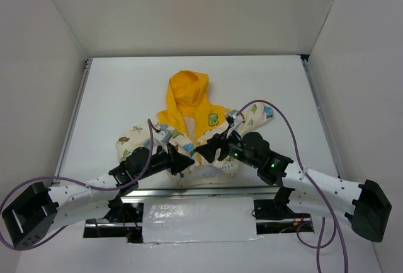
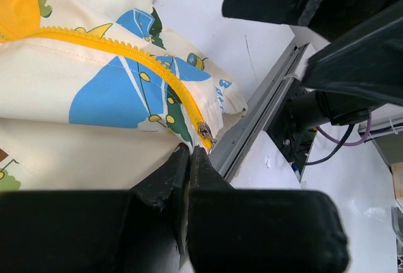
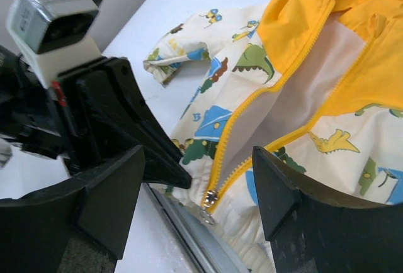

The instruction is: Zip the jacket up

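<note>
The jacket (image 1: 208, 119) lies flat on the white table, yellow hood away from me, hem at the near edge. Its yellow zipper is open up the front, with the metal slider (image 3: 210, 197) at the hem; the slider also shows in the left wrist view (image 2: 204, 132). My left gripper (image 1: 189, 160) is shut, its tips (image 2: 189, 151) pinching the jacket's hem just left of the slider. My right gripper (image 3: 198, 191) is open and empty, its fingers (image 3: 283, 188) standing either side of the slider, just above it. It also shows in the top view (image 1: 211, 148).
A grey metal rail (image 2: 252, 122) runs along the table's near edge right under the hem. A white taped plate (image 1: 198, 219) lies between the arm bases. White walls enclose the table on three sides. Purple cables (image 1: 286, 119) arc over both arms.
</note>
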Tool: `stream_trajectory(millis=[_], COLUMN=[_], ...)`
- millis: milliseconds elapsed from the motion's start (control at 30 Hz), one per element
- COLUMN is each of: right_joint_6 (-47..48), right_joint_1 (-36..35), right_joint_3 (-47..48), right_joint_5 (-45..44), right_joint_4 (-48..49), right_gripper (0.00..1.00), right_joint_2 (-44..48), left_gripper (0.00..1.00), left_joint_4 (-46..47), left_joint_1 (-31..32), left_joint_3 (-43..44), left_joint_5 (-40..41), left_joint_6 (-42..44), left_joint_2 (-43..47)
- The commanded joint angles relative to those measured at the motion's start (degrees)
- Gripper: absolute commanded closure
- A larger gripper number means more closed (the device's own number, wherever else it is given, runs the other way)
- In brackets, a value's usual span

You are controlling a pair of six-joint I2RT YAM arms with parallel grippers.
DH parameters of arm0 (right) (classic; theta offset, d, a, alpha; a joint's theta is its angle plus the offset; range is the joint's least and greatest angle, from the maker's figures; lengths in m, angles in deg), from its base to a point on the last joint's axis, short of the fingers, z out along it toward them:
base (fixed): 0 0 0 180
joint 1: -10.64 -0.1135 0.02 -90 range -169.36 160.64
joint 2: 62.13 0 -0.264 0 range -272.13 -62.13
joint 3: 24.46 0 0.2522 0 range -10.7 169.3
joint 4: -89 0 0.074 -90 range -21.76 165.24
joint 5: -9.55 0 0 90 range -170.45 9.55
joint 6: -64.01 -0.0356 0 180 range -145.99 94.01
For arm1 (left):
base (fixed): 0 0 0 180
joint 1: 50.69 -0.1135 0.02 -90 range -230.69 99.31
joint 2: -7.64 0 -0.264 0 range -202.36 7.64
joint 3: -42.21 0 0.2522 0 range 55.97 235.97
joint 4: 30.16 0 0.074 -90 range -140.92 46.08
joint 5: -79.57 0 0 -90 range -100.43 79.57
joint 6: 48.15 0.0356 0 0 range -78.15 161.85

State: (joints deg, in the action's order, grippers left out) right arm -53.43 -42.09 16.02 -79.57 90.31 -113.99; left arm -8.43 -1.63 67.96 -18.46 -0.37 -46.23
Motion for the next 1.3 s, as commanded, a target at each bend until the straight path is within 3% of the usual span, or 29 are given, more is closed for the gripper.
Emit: stream_trajectory(millis=[0, 233, 433, 667, 1267], right_joint_6=[-2.61, -12.19, -20.36, -23.45, -24.06], right_joint_1=[0.26, -0.79, -1.85, -2.73, -3.08], right_joint_3=[4.04, -2.71, -13.09, -20.21, -20.13], right_joint_5=[0.43, 6.93, 9.31, 9.14, 9.05], right_joint_4=[-4.16, -4.53, 5.74, 17.17, 32.83], right_gripper=[0.24, 0.23, 0.24, 0.25, 0.3], right_joint_2=[1.76, 7.9, 12.92, 8.28, -6.94], left_gripper=[1.0, 1.0, 1.0, 1.0, 1.0], left_joint_4=[6.18, 5.56, 5.3, 4.5, 6.7], left_joint_1=[0.34, 0.34, 0.34, 0.34, 0.34], left_joint_3=[0.32, 0.49, 0.84, 2.42, 4.53], left_joint_5=[-1.72, -1.81, -1.64, -1.81, -3.92], left_joint_6=[-0.32, -0.06, 0.29, 0.56, 0.47], left_joint_2=[-0.27, -0.1, -0.1, -1.33, -5.99])
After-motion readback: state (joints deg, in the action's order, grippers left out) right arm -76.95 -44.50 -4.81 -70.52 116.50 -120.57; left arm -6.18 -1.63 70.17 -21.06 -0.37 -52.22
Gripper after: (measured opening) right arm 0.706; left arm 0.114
